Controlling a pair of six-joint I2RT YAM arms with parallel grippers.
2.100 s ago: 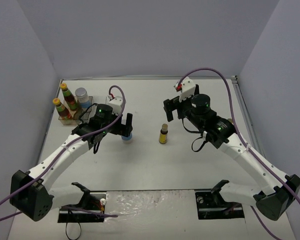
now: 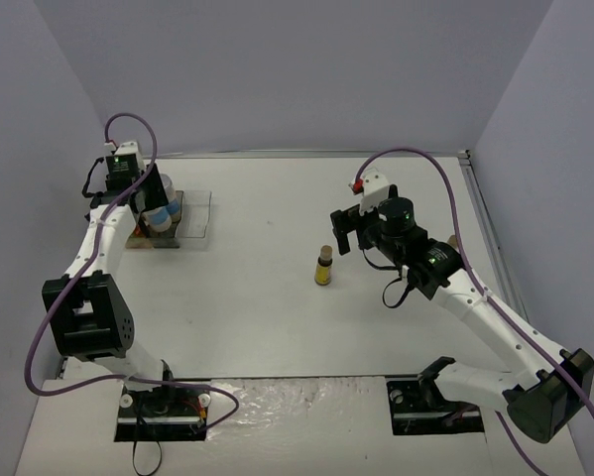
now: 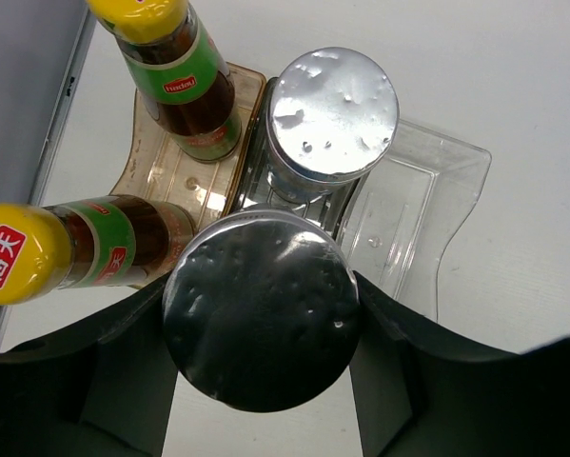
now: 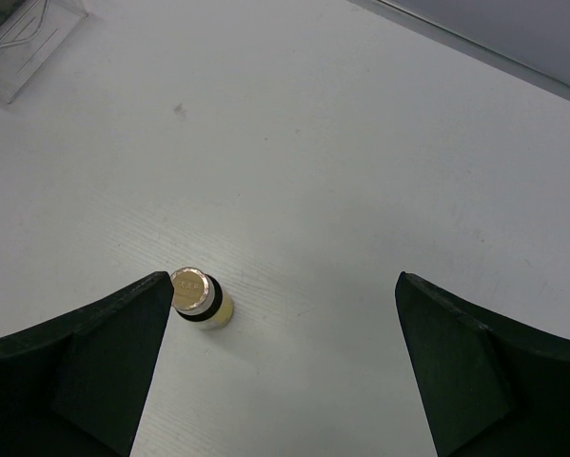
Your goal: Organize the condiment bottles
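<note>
The rack [image 3: 427, 219] stands at the far left of the table [image 2: 277, 327]. Its left section carries the two slim dark bottles, the one with the green label [image 3: 180, 86] on the far side and the second yellow-capped bottle [image 3: 94, 252] on the near side. The middle section carries one silver-lidded jar [image 3: 332, 114]. The clear section to the right of that jar shows nothing in it.

The left gripper [image 3: 261, 371] is clamped on the other silver-lidded jar [image 3: 261, 305], with one finger on each side of the body, below the lid. We hold the jar upright, just on the near side of its twin, so that like containers share a section. We cannot tell from the wrist view whether the base of the jar is seated in the rack.

The tiny yellow-labelled bottle [image 4: 197, 297] stands upright and alone near the middle of the table, well apart from the rack. The right gripper [image 4: 280, 371] hangs over it with its jaws spread fully and holds nothing. The bottle lies near the left finger, not centred between the two. We judge that this bottle is not the last item to collect, and that the gripper must centre on it before closing.
</note>
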